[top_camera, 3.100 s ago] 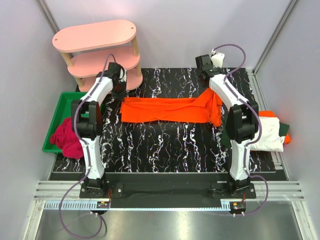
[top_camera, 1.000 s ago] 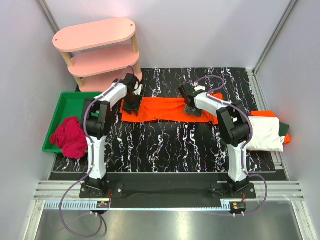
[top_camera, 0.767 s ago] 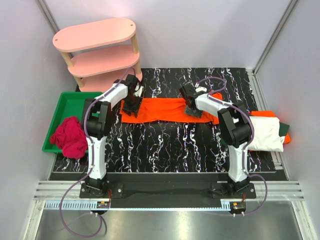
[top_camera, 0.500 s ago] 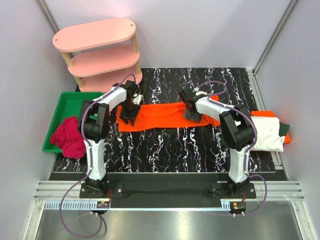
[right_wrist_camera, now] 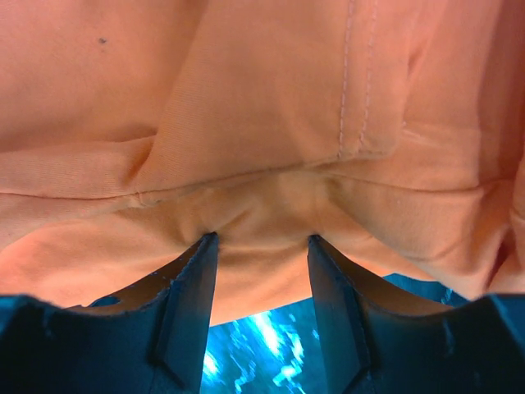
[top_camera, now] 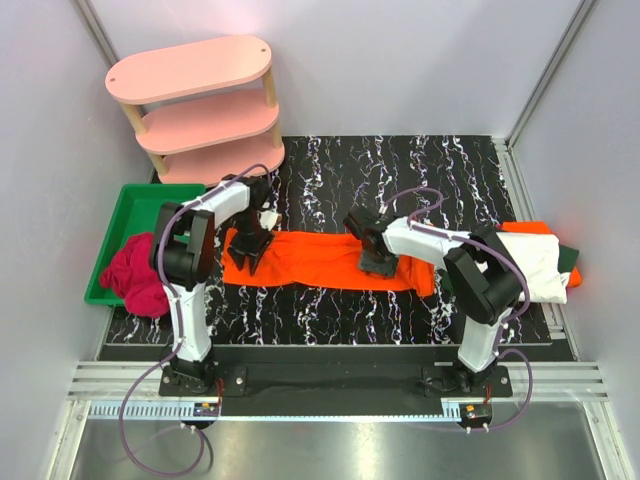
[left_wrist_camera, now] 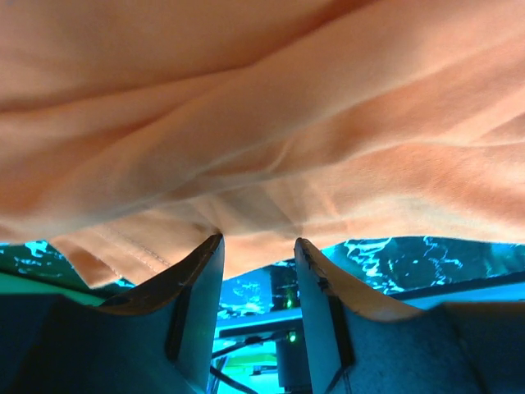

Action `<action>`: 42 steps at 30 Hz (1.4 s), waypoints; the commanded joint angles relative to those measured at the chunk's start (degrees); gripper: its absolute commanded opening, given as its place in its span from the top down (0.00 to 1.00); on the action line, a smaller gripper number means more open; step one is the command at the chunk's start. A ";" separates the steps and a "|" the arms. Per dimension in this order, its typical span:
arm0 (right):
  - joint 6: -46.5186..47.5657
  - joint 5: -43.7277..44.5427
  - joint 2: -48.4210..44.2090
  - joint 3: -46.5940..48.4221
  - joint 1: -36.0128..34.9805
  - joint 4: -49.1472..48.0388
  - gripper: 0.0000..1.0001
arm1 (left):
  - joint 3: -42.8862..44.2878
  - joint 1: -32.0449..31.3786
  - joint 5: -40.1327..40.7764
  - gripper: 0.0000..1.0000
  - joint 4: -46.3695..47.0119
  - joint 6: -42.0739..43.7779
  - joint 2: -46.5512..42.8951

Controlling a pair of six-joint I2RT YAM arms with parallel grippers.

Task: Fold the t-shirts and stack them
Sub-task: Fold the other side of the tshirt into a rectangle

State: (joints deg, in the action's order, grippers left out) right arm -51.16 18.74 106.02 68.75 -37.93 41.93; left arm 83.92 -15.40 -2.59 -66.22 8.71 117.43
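A bright orange t-shirt (top_camera: 310,260) lies as a long folded strip across the black marbled table (top_camera: 330,310). My left gripper (top_camera: 248,256) is on its left end and my right gripper (top_camera: 375,263) on its right part. In the left wrist view the orange t-shirt (left_wrist_camera: 262,123) fills the frame above my left gripper (left_wrist_camera: 256,240), whose jaws stand apart with their tips against the cloth. In the right wrist view my right gripper (right_wrist_camera: 261,236) also stands open, its tips pressed into the puckered orange t-shirt (right_wrist_camera: 246,98). A white t-shirt (top_camera: 535,268) lies folded at the right edge, over a dark green one (top_camera: 571,257) and an orange one (top_camera: 540,228).
A green tray (top_camera: 135,205) sits at the left edge with a crimson cloth (top_camera: 135,275) bunched over its near rim. A pink three-tier shelf (top_camera: 195,100) stands at the back left. Grey walls close in both sides.
Both grippers have moved toward the near edge, and the orange t-shirt has slid that way with them. Its right end now lies flatter and nearer.
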 commanded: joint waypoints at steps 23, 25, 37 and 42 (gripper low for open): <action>-0.34 15.80 -7.31 0.52 -0.12 3.16 0.39 | -2.44 0.90 -15.25 0.60 15.94 -7.57 -7.30; -0.87 17.20 -7.66 -0.46 -0.21 2.37 0.39 | -3.06 0.90 -15.43 0.60 16.29 -7.48 -7.30; -9.39 17.74 -9.96 -6.08 -0.21 -6.15 0.43 | -2.88 0.63 -16.48 0.60 16.47 -8.45 -6.33; -15.55 16.59 -10.13 -10.56 -0.21 -9.23 0.45 | -3.24 0.63 -16.48 0.60 16.47 -8.27 -6.60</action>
State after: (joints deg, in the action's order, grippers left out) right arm -59.66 34.70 97.30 60.88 -38.26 36.56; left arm 80.58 -14.57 -17.17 -50.85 0.93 111.72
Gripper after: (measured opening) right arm 0.558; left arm 0.401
